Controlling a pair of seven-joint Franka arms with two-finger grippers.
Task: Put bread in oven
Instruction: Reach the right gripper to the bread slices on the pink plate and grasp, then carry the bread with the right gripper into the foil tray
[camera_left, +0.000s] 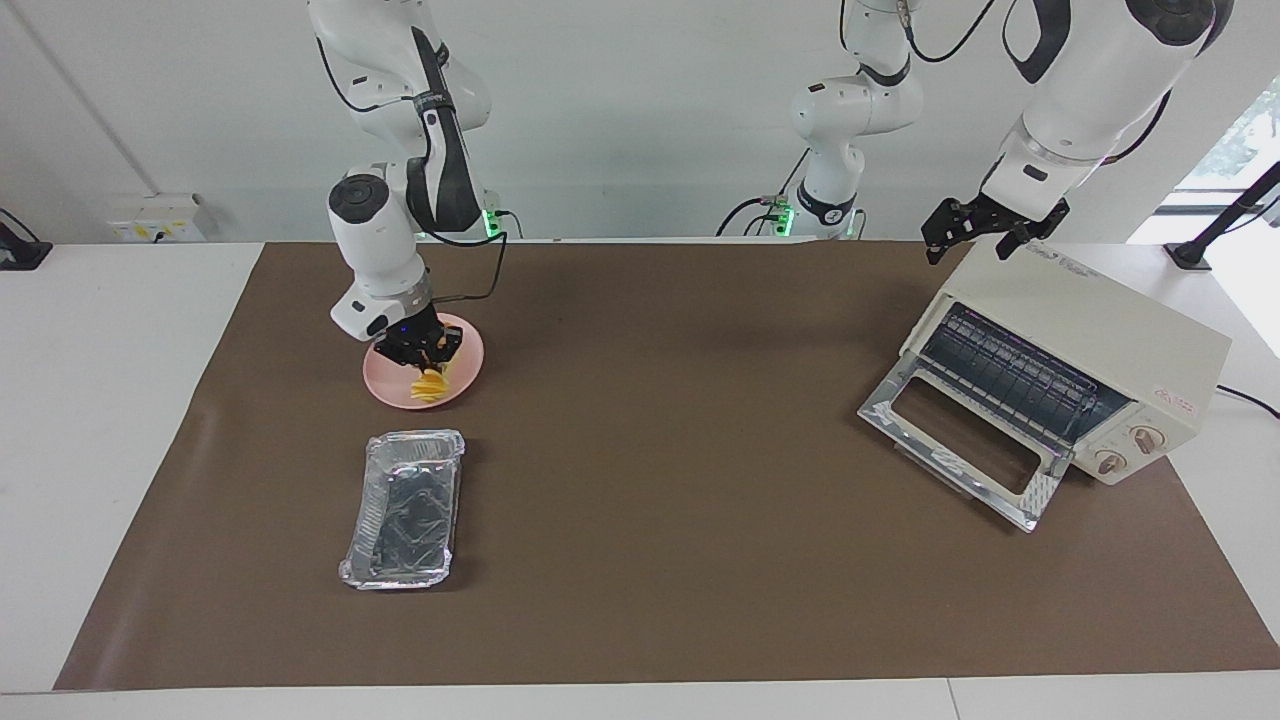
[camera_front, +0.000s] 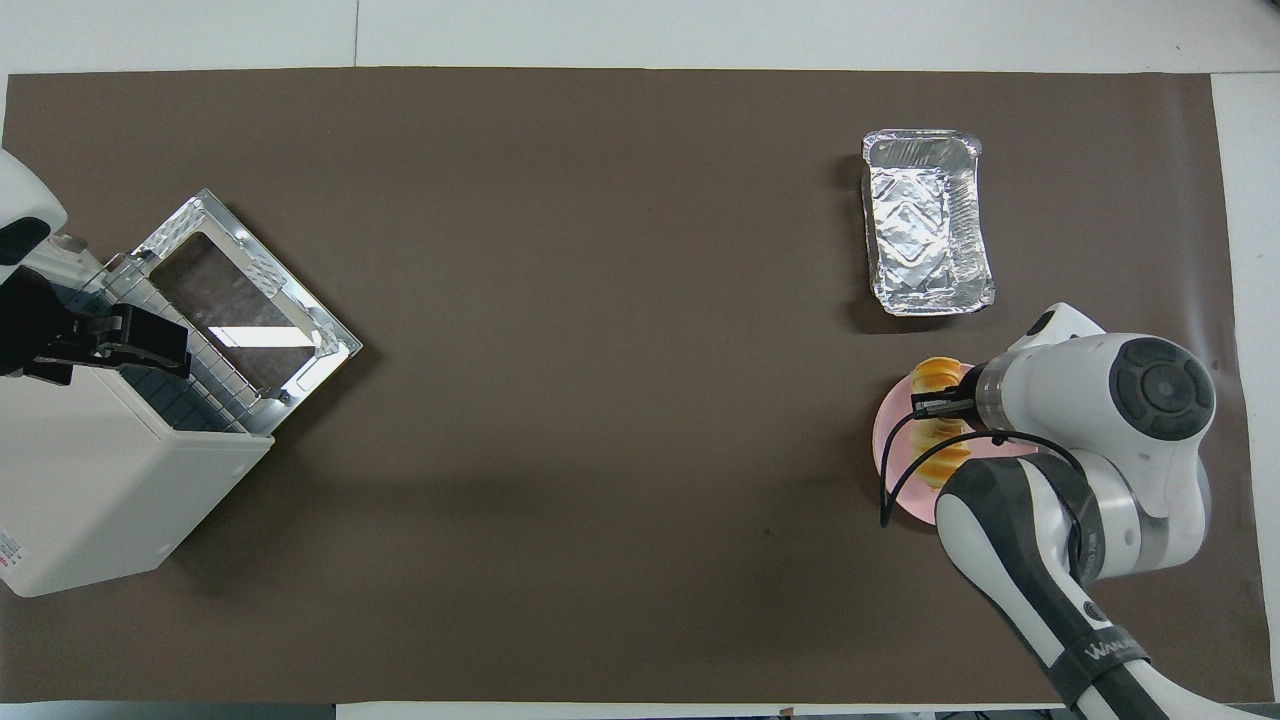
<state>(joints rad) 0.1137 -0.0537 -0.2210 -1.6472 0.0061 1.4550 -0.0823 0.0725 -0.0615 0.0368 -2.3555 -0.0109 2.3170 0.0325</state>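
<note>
Brown matting covers the table, where in the facing view the right gripper (camera_left: 420, 352) clamps the bread (camera_left: 430, 384) over the pink plate (camera_left: 466, 366) for transfer to the foil tray; the oven (camera_left: 1075, 355) has its door lowered, and in the overhead view the left gripper (camera_front: 150, 340) waits open above it

Robotics lab, Franka arms (camera_left: 400, 90) mounted at white table (camera_left: 100, 400), brown mat (camera_left: 700, 500), bare wall (camera_left: 650, 120)

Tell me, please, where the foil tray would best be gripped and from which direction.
Probably from above, fingers pinching one long rim of the foil tray: it lies flat and open-topped on the mat, and its thin raised rim is the only graspable edge.
</note>
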